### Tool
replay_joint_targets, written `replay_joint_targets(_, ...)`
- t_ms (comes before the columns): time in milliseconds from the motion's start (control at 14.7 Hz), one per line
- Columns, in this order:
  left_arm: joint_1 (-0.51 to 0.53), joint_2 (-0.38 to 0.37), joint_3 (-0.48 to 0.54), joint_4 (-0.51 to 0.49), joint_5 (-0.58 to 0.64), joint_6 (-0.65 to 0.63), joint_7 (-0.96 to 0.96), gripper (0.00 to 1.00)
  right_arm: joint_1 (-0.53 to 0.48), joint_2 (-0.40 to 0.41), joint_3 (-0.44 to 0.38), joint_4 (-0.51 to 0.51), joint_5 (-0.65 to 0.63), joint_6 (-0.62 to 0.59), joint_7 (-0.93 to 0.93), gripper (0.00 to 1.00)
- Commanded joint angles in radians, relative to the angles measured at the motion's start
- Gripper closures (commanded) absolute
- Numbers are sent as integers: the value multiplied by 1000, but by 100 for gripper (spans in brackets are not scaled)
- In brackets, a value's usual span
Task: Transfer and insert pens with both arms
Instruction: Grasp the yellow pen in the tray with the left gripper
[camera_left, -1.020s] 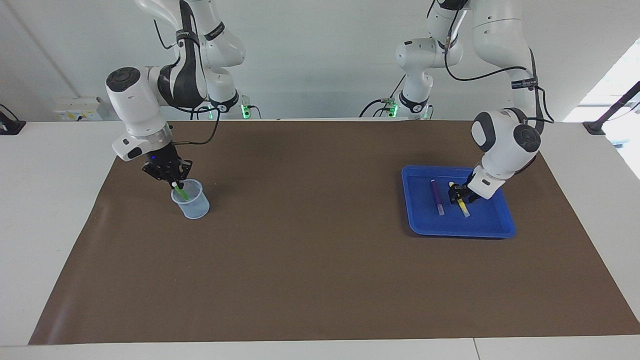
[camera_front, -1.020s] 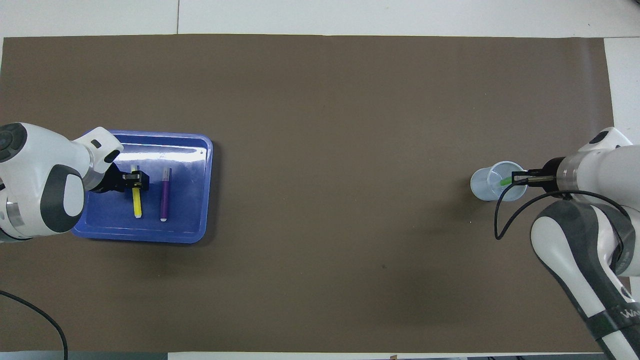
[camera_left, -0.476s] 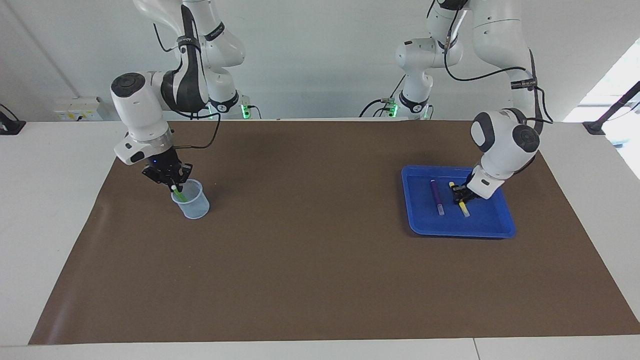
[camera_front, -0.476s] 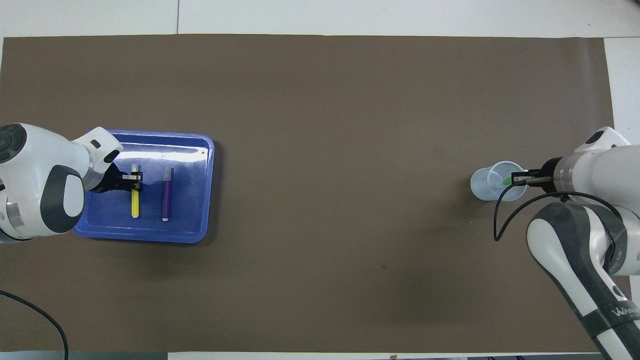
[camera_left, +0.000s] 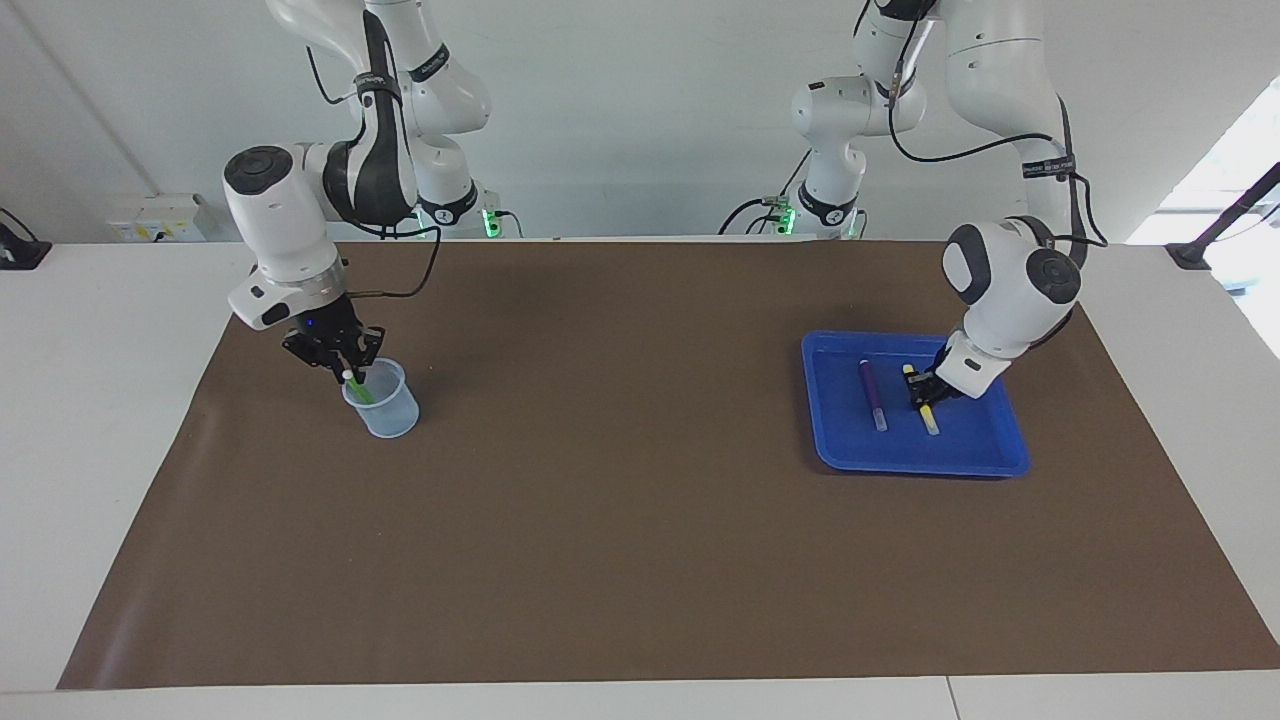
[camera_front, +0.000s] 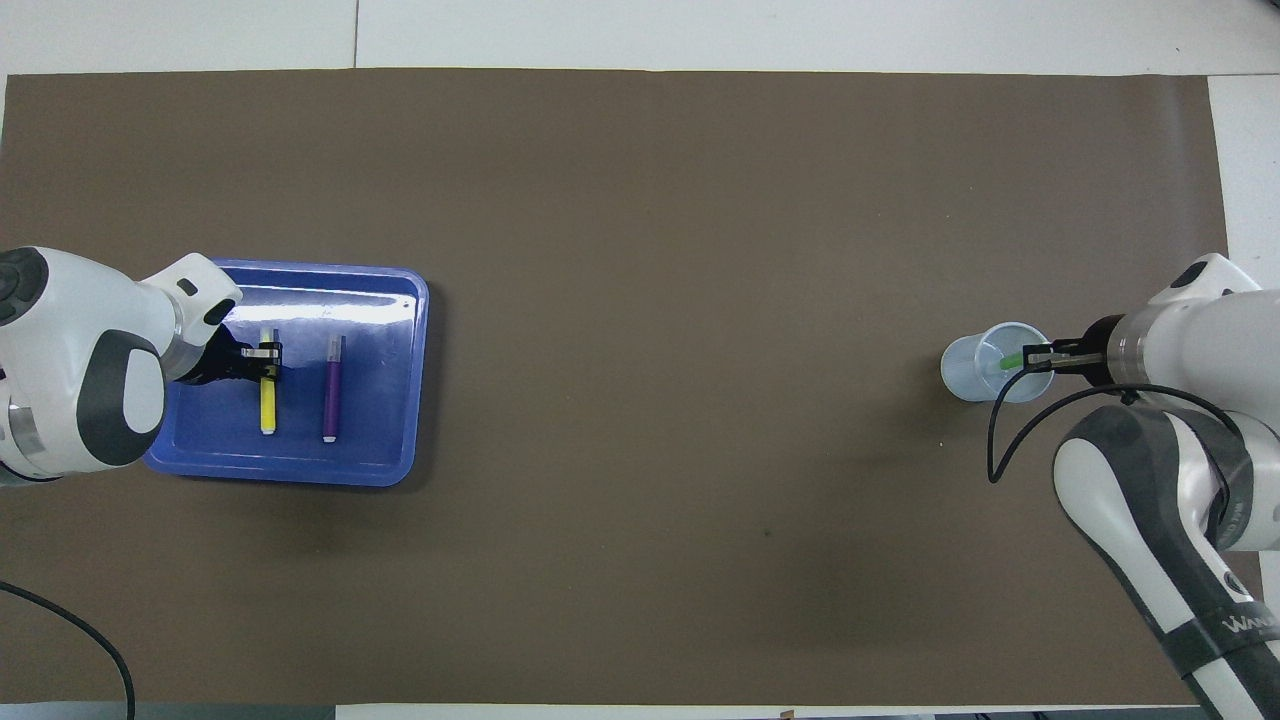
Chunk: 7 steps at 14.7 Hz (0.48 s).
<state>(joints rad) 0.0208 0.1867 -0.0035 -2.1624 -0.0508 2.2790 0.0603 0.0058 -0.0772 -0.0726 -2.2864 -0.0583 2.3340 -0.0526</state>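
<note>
My left gripper (camera_left: 917, 388) (camera_front: 266, 361) is down in the blue tray (camera_left: 980, 450) (camera_front: 385, 440), shut on the yellow pen (camera_left: 930, 417) (camera_front: 267, 408) near its end farther from the robots. The pen still lies on the tray floor. Beside it, toward the table's middle, lies the purple pen (camera_left: 872, 392) (camera_front: 331, 390). At the right arm's end stands a clear plastic cup (camera_left: 388, 410) (camera_front: 968, 368). The green pen (camera_left: 358, 388) (camera_front: 1012, 361) leans inside it. My right gripper (camera_left: 343, 370) (camera_front: 1032, 356) hangs at the pen's pale top, just over the cup's rim.
A brown mat (camera_left: 620, 520) (camera_front: 640, 250) covers most of the white table. The green-lit bases (camera_left: 490, 222) (camera_left: 785, 215) of my two white arms stand at the robots' edge. The tray and the cup are the only things on the mat.
My left gripper has shut on the yellow pen and nudged the tray slightly. The right arm's wrist has swung more upright over the cup, the green pen staying inside.
</note>
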Motion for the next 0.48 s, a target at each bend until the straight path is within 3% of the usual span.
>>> replay_joint_targets(0,15,-6,-6,53,19,-70,1,100,-6,-7,0,-12,-15,16,-7,38)
replay_joint_targets(68,15,-6,-6,88,19,-117,0,100,-6,-6,0,-7,-15,13,-7,33)
replay_joint_targets(204,15,-6,-6,157,19,-217,-2,100,-7,-4,0,2,-14,7,-4,3)
replay_joint_targets(408,7,-7,-9,298,14,-418,-97,100,-7,-22,0,45,-12,-42,-4,0)
